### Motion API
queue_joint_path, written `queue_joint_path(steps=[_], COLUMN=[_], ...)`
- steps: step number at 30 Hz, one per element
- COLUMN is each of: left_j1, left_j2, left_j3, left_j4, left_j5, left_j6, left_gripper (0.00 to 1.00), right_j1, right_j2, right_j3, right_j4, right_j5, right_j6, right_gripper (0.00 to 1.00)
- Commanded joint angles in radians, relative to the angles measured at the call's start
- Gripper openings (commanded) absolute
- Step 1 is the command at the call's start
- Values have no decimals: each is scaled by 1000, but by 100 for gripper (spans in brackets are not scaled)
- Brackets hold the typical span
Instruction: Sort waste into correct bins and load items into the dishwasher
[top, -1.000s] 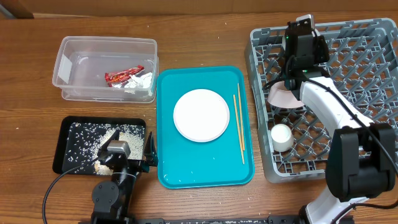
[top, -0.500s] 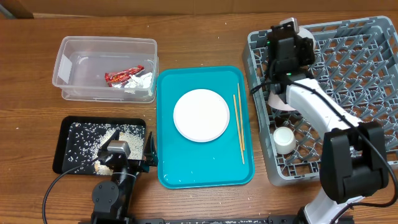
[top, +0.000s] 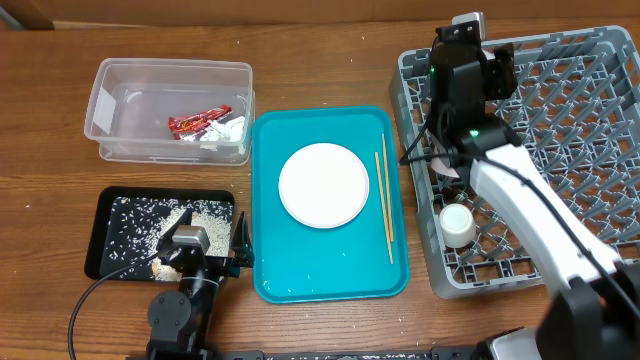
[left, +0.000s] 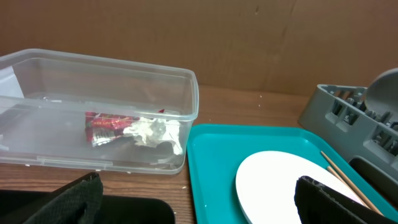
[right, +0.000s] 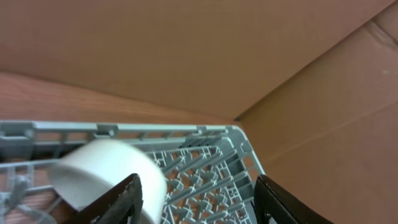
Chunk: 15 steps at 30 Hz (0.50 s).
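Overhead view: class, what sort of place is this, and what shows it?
Probably a lab bench staged for kitchen clean-up: a grey dish rack, a plate on a teal tray, a robot arm.

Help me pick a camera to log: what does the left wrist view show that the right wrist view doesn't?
Only left wrist: the tub holding wrapper and tissue, the teal tray, plate and chopsticks. Only right wrist: the grid inside the rack, with a white bowl plainly seen; the left view has just the rack's slotted side and part of the bowl. Both: the rack and the table.
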Motion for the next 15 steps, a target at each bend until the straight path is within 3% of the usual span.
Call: queue_joint_path(steps=[1,7,15], left_j1=[-3,-3,-3], left_j2=[-10,-10,-10], left_j3=[-4,-4,-4], left_j4=[-2,-2,-2], left_j5=[-2,-2,-2], left_j6=[-6,-6,-6], left_gripper=[100,100,100], right_j1=[57,72,78], right_j2=[-121,-230,-289], right_j3=[4,4,4], right_j4=[-111,-326,-562], right_j5=[-48,-273,-759], right_j6=[185,391,423], right_gripper=[61,64,64])
